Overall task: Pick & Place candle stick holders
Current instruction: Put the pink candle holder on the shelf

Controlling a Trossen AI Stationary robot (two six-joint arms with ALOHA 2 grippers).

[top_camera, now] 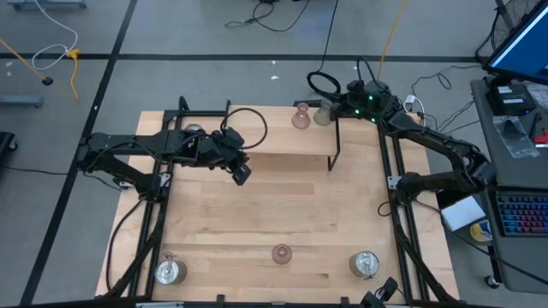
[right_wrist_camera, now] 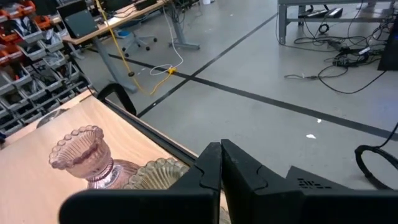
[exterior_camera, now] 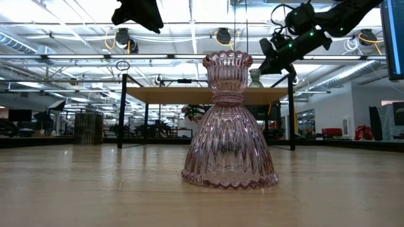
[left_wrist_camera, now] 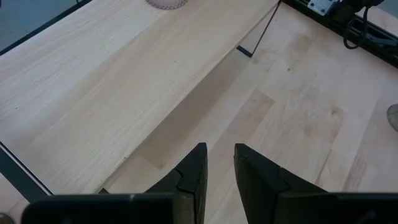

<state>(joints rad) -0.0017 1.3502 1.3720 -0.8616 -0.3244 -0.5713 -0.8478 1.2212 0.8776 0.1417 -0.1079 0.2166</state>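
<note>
Right gripper (top_camera: 336,109), shut and empty, hangs just beside greenish holder (top_camera: 322,114) on shelf (top_camera: 282,141); left gripper (top_camera: 242,174), narrowly open, holds nothing, well apart.

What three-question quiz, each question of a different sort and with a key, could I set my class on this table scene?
1. True or false: the right claw grips the shelf's pink holder.
2. How many holders stand on the table in the row away from the shelf? A two, B three, C five.
3. Fill in: the left claw holds nothing, its fingers slightly ____.

Key
1. False: it is shut and empty, beside the greenish holder.
2. B: the left silver holder, the front pink holder and the right silver holder.
3. open
</note>
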